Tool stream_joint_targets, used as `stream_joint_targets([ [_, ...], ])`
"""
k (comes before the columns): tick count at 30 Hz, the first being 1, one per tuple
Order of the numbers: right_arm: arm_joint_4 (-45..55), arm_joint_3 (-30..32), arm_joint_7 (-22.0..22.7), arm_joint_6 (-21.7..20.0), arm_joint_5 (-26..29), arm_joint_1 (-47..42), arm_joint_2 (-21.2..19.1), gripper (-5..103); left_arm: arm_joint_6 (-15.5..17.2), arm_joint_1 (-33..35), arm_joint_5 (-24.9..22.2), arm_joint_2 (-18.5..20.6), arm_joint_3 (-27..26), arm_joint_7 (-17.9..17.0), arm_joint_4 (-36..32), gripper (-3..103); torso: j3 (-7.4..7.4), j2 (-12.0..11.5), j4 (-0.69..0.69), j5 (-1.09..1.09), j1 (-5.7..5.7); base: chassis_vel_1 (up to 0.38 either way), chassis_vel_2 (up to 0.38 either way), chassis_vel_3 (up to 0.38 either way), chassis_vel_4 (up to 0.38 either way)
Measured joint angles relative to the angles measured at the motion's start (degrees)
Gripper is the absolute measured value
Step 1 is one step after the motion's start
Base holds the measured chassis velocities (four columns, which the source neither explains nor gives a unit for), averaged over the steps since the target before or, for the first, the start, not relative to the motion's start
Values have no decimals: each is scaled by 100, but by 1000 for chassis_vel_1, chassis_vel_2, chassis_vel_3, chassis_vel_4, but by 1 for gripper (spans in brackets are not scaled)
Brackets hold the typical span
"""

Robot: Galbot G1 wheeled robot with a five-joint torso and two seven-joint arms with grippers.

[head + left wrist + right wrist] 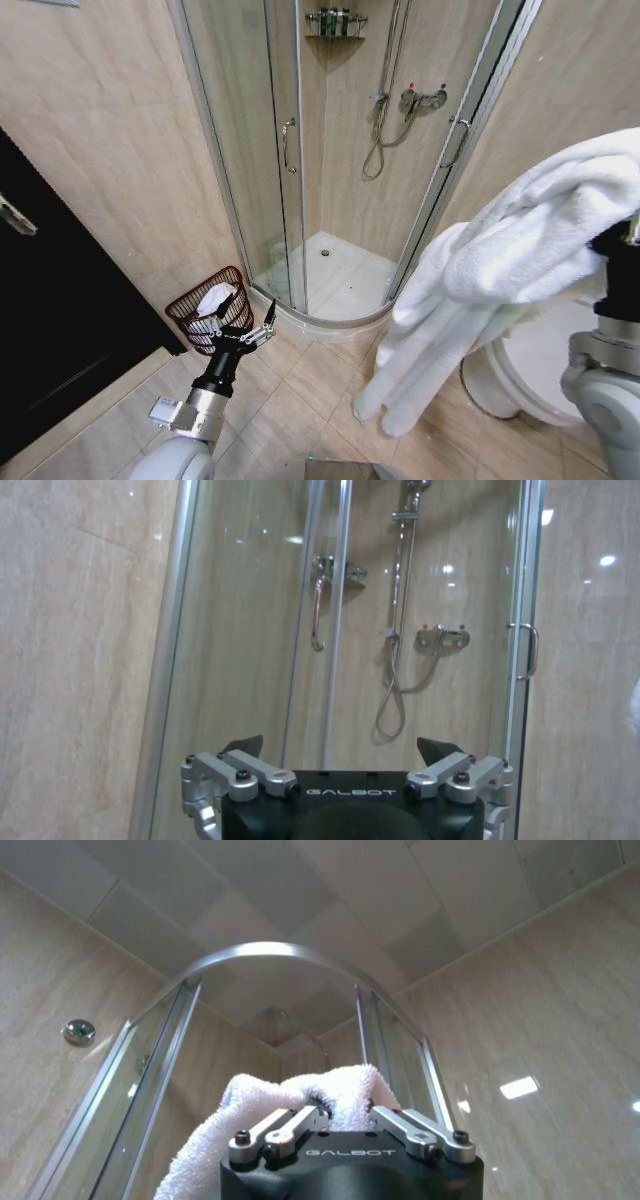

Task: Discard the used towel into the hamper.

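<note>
right gripper (345, 1121): raised at the robot's right, clamped on towel (520, 250), folds hanging long toward the floor | hamper (212, 308): low on the floor, across to the left | left gripper (250, 337): fingers spread, empty, just beside hamper, nearer arm

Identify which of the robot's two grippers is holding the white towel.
The right gripper, raised high, is shut on the white towel that drapes down from it. The left gripper hangs open and empty, low beside the hamper.
</note>
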Motion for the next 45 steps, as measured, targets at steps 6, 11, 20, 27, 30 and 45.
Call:
stream_joint_targets([
  [6,0,9,-1,-4,47,-18,14,10,0,0,0,0,0,0,0,100,97,174,-1,0,75,0,0,0,0],
  [11,0,35,0,-17,82,-21,-9,10,0,0,0,0,0,0,0,100,162,294,0,0,131,0,0,0,0],
  [20,0,151,8,-55,192,-26,-43,10,0,0,0,0,0,0,0,100,306,553,0,0,245,0,0,0,0],
  [27,0,150,-5,-56,182,-31,-37,10,0,0,0,0,0,0,0,100,412,736,0,0,325,0,0,0,0],
  [30,0,161,-15,-55,177,-36,-29,10,0,0,0,0,0,0,0,100,468,840,0,0,372,0,0,0,0],
  [45,0,152,-94,-55,144,-58,6,10,0,0,0,0,0,0,0,100,724,1305,0,0,579,0,0,0,0],
])
